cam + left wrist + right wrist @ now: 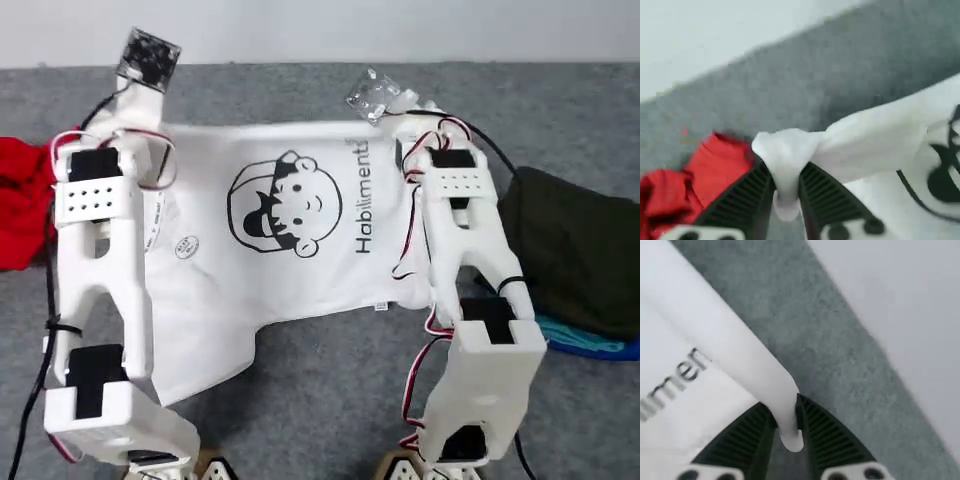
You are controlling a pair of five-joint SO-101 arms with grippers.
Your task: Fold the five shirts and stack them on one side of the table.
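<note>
The left gripper [786, 196] and right gripper [787, 429] each pinch the far edge of the white shirt [262, 285], which lies unfolded, and the red shirt [20, 215] sits crumpled, so there are two still to fold.

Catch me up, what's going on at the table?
Two grippers hold the white shirt, spread print-up on the table. The left gripper is shut on a bunched bit of one far corner, near the red shirt. The right gripper pinches the other far edge. A dark shirt is piled on that side, over something blue.
</note>
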